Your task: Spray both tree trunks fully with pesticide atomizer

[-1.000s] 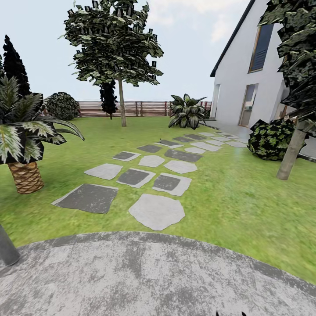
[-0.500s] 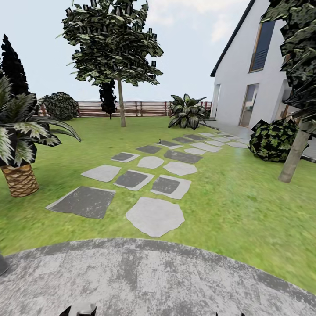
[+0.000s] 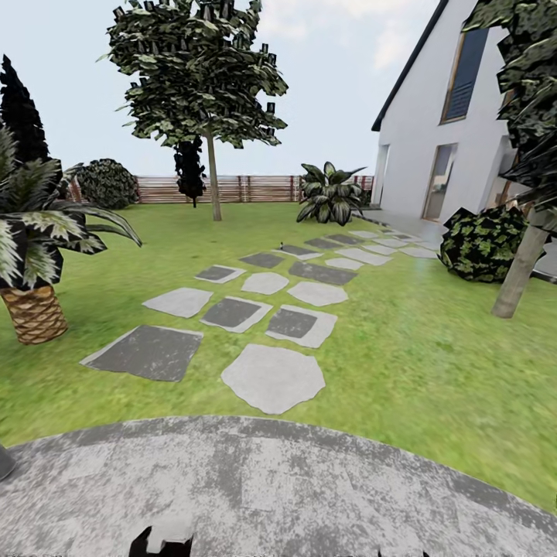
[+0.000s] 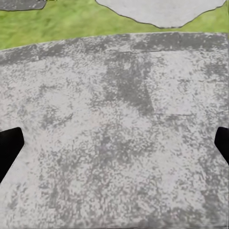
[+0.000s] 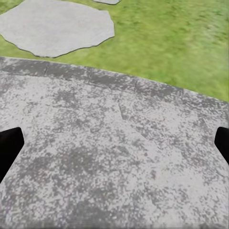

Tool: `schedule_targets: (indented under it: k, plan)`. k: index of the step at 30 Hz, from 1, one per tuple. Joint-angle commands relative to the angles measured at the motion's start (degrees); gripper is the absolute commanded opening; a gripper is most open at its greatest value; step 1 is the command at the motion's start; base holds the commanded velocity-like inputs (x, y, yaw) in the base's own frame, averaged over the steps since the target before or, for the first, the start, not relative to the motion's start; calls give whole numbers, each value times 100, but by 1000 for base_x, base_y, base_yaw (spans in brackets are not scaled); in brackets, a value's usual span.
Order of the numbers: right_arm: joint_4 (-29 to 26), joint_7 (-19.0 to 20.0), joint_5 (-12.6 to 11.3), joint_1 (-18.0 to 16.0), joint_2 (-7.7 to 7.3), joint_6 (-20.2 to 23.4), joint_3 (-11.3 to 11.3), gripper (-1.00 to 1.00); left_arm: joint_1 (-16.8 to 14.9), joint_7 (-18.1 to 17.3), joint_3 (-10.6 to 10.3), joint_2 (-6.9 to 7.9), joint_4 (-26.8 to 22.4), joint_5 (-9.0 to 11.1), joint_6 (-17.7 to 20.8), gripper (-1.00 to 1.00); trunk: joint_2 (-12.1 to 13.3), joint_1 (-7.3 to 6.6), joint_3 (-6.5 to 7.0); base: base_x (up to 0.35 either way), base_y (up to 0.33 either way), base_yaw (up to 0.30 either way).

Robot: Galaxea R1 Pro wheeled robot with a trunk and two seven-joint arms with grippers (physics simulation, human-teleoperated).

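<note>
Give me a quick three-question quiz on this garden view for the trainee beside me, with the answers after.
1. True or false: the far tree stands on the lawn in front of the wooden fence.
2. Multiple choice: what lies between the left gripper fingers in the left wrist view? A) grass B) mottled grey paving C) a spray bottle
3. Fill in: the near tree trunk at the head view's right leans beside a dark ____.

Key
1. True.
2. B; the fingers stand wide apart with nothing held.
3. Bush, between the trunk and the white house.
</note>
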Motion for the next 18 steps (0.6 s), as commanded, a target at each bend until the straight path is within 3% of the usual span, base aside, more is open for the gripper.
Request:
schedule_targets:
  k: [1,3,7,11,18]
  plan:
    - [0,0,0,0,0,0,0,100,2,8,8,-4,0,-122,10,100,-42,23,-28,0,0,0]
    - [0,-1,0,0,0,0,-1,100,2,19,37,-31,26,-316,22,100,-122,67,-82,0,0,0]
    - [0,-1,0,0,0,0,1,100,6,16,60,-93,174,-340,3,100,-283,154,-190,0,0,0]
    - [6,-1,0,0,0,0,1,100,7,-6,83,-241,301,-249,-47,100,-443,242,-298,0,0,0]
    - [9,-1,0,0,0,0,8,100,7,-20,88,-268,736,-64,-252,100,-724,396,-488,0,0,0]
